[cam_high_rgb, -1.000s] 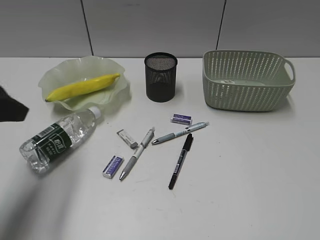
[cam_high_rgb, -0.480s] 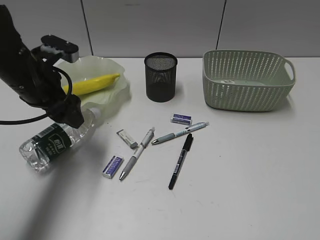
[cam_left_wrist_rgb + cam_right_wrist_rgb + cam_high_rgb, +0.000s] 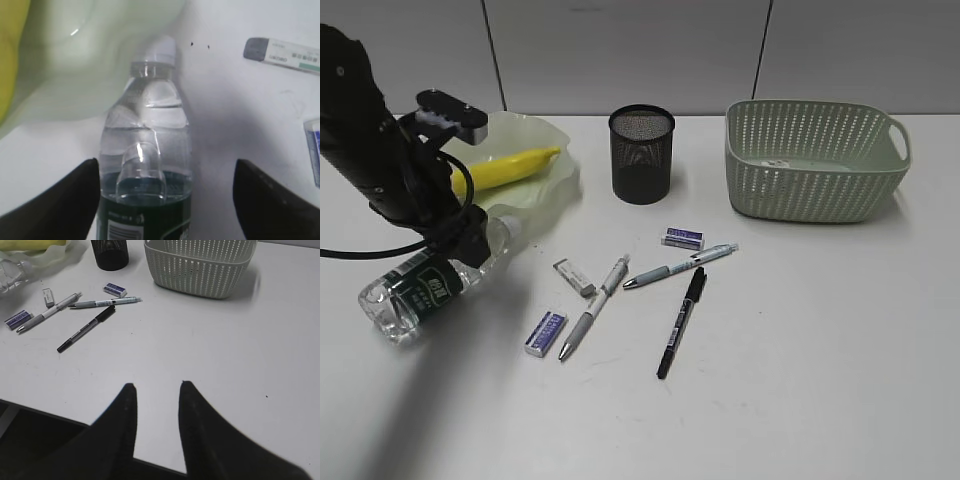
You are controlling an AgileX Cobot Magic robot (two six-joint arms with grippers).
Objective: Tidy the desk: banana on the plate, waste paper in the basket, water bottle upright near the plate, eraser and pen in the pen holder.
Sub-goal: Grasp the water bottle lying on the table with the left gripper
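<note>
Left gripper (image 3: 165,200), having just swung in from off-table and spread wide, straddles the lying clear plastic water bottle with dark green label (image 3: 146,165) beside the wavy pale green plate (image 3: 545,185); grasping and uprighting appear imminent. Right gripper (image 3: 156,390) hangs partly open, empty.

The water bottle (image 3: 430,282) is lying on its side on the surface (image 3: 800,350), just before the plate (image 3: 545,175) holding the banana (image 3: 510,168); pen holder (image 3: 641,154) and basket (image 3: 814,158) are standing rightward, pens (image 3: 680,320) scattered before them
</note>
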